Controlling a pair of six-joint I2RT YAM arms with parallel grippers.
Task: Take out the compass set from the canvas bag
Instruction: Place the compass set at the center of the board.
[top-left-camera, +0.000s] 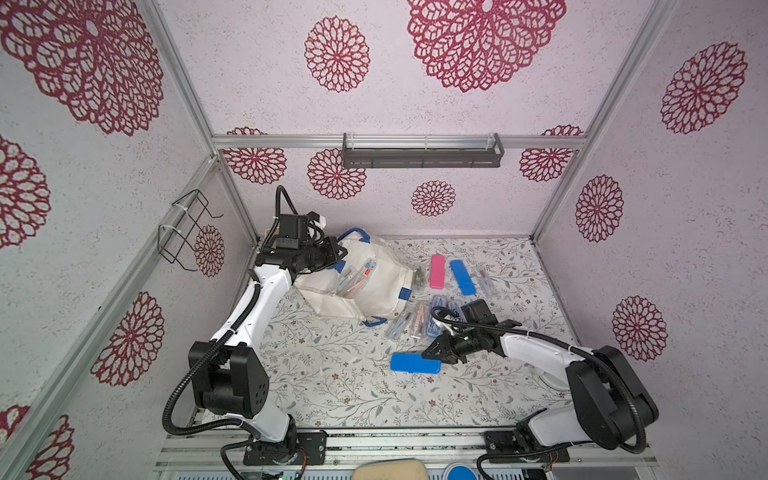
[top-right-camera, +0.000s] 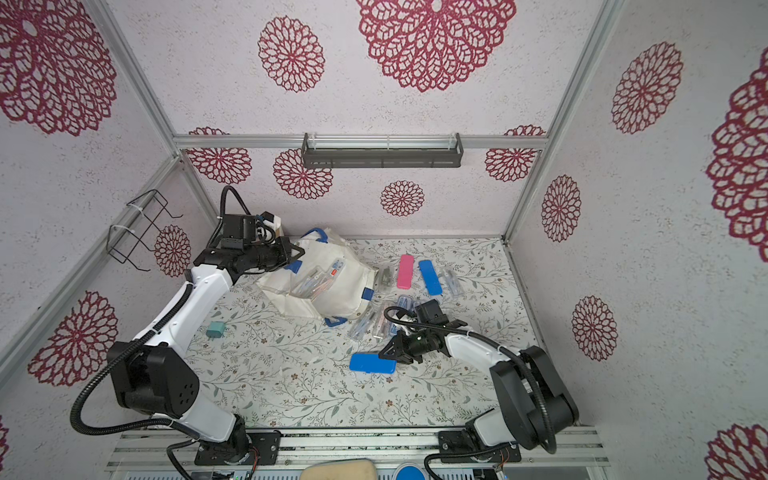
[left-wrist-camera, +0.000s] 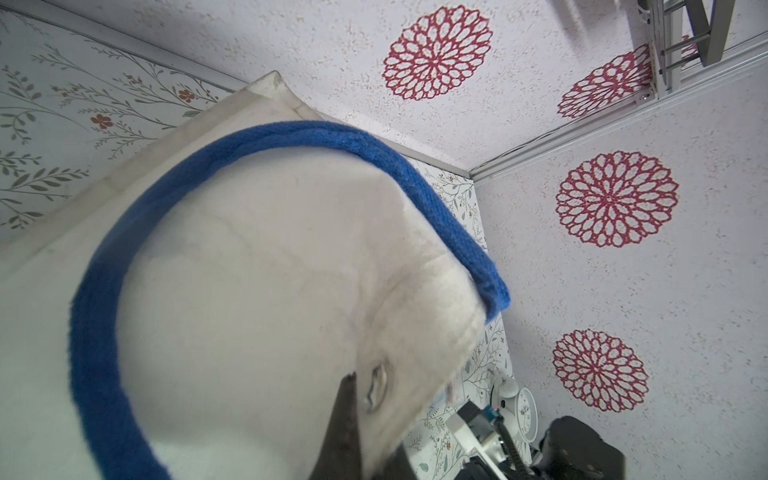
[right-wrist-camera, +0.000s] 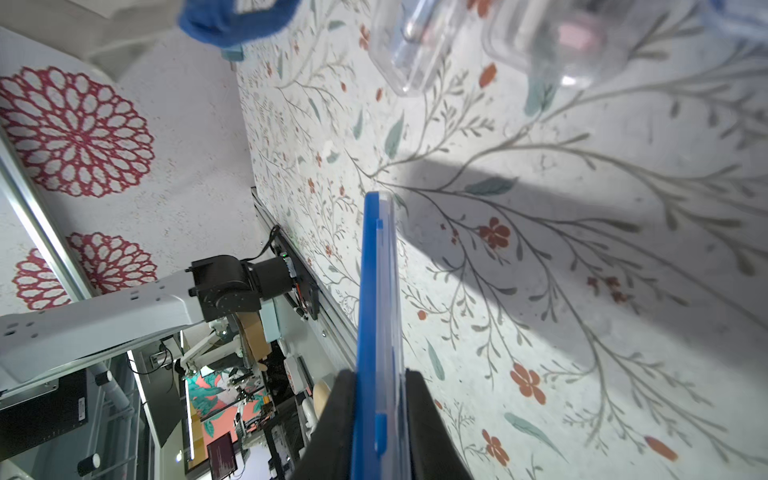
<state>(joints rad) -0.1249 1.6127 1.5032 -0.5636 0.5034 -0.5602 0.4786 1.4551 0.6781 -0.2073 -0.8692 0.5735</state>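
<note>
Right tool (top-left-camera: 428, 356) is clamping down on one end of the blue compass set case (top-left-camera: 415, 363), and the right wrist view is showing it plainly: the jaws are standing only narrowly apart, with a black finger (right-wrist-camera: 340, 415) pressing against each flat face of the case (right-wrist-camera: 380, 291), which is standing on edge between them. The case is sitting out in the open over the floral desk (top-left-camera: 332, 386), well clear of the canvas bag (top-left-camera: 374, 291) and nearer the front edge, with its shadow falling on the desk beside it. Whether it is touching the desk, I cannot tell.

Over at the back left, the left tool (top-left-camera: 343, 252) is fully shut and pinching the bag's cream cloth up by a blue strap tab. The left wrist view is filling with that cloth (left-wrist-camera: 249, 291) and a blue loop handle (left-wrist-camera: 95, 332) curving across it.

Clear cases (top-left-camera: 353, 278) are lying against the bag's upper side; inside the mouth or on top, I cannot tell. More clear cases (top-left-camera: 405, 324) are lying on the desk just beside the bag's near edge. A pink case (top-left-camera: 437, 271) and a second blue case (top-left-camera: 462, 277) are lying side by side further back.
</note>
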